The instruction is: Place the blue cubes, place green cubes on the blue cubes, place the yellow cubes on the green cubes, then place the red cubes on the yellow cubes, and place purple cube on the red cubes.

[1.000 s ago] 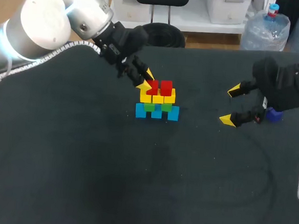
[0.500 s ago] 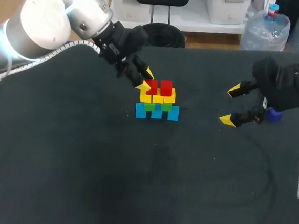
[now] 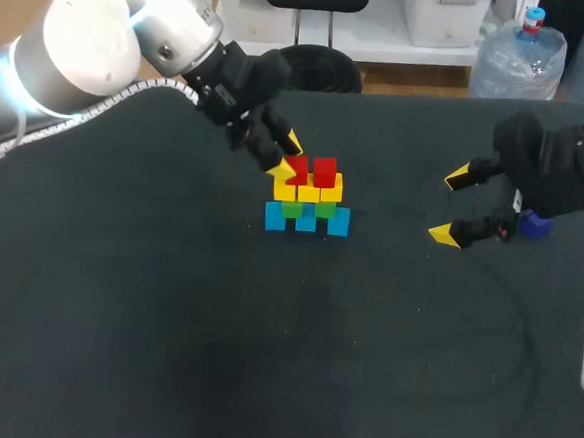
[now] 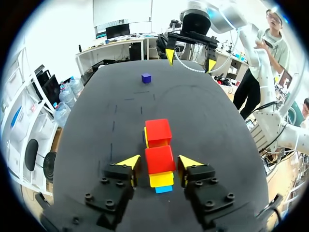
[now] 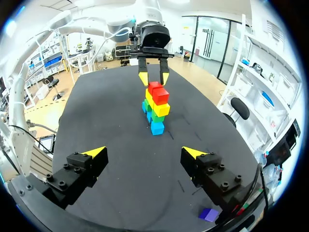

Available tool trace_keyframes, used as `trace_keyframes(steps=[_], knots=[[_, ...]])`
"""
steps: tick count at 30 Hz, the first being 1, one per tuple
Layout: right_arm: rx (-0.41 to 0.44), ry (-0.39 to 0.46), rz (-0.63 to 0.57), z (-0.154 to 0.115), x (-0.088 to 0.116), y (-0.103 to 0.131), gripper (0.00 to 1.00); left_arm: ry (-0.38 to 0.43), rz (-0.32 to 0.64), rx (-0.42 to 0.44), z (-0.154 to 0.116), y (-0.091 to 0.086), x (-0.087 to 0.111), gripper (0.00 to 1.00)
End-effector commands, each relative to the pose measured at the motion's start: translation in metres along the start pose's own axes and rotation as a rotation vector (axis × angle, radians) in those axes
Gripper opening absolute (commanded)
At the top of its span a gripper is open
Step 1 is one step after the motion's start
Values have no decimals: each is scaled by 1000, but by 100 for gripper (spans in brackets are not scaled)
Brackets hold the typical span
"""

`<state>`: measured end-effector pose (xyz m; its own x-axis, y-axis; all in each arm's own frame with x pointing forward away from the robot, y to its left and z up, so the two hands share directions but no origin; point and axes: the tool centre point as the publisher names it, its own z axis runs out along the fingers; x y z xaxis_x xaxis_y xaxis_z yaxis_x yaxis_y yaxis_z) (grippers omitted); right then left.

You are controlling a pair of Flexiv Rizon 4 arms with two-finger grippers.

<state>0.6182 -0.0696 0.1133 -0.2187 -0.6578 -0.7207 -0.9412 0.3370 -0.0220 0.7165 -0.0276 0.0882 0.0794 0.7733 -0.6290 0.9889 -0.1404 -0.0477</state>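
Blue cubes [image 3: 274, 217], green cubes [image 3: 325, 209], yellow cubes [image 3: 285, 190], red cubes [image 3: 323, 170] and a purple cube [image 3: 537, 225] stand out against the plain black table [image 3: 262, 357], while the black left gripper [image 3: 285, 154] and right gripper [image 3: 450, 205] show bright yellow tips.

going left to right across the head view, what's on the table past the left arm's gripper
cube stack → right gripper → purple cube
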Motion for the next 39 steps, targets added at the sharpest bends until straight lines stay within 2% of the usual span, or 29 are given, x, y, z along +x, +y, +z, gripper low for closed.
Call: trace_keyframes(steps=[1,3,39], knots=[[-3,-5,-1,1,1,-1,100,3,0,4,0,3,0,40],[-3,-5,-1,1,1,-1,100,4,1,4,0,3,0,37],[-3,-5,-1,1,1,-1,100,10,0,2,1,-5,-4,39]])
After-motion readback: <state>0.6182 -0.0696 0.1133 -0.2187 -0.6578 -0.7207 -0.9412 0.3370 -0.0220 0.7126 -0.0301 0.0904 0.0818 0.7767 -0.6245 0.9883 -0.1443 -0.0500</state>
